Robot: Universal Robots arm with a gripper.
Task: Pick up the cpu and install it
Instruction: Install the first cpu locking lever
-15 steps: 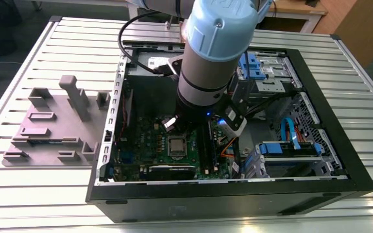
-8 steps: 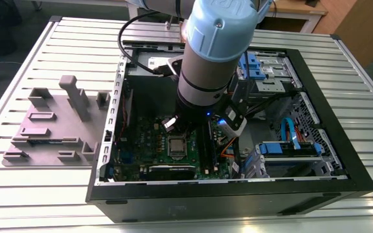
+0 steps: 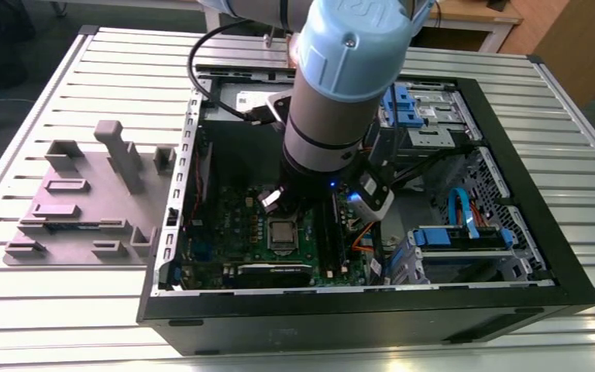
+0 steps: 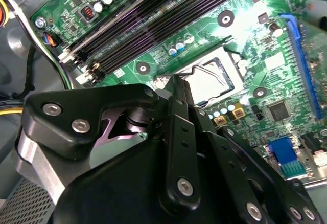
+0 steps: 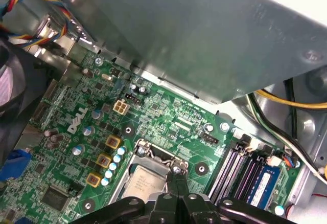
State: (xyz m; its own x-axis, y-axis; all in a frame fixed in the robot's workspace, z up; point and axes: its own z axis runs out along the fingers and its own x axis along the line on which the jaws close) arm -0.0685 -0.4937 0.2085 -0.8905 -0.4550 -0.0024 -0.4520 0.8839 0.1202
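Fingers [image 5: 169,185] pressed together tip to tip in the first wrist view, pinching nothing, with the gripper [image 5: 176,172] poised right over the edge of the metal socket frame [image 5: 153,151]. Just beside those tips, the cpu [image 5: 145,184], lying flat in the socket on the green motherboard [image 5: 76,132], silvery top up. Beyond the socket on the other side, black memory slots [image 5: 239,169] with one blue-labelled module [image 5: 263,183]; above the board, a grey case wall [image 5: 204,40] and a bundle of coloured wires [image 5: 30,4]. Same closed pair in the second wrist view, seen edge-on from behind the black linkage, tip against the socket's near rim; cpu [image 4: 213,80] bright under glare just past it, seated inside the frame and not gripped. Long blue expansion slot [image 4: 301,65] well apart from the socket. Seen from the exterior view, the pale blue arm [image 3: 328,101] reaching down into the open computer case [image 3: 380,310] from twelve o'clock, and the cpu [image 3: 282,231] at six o'clock of the wrist, near the case's middle. Grey parts fixture [image 3: 80,201] at nine o'clock of the case, on the slatted table [image 3: 70,318]; blue drive brackets [image 3: 406,105] at one o'clock.
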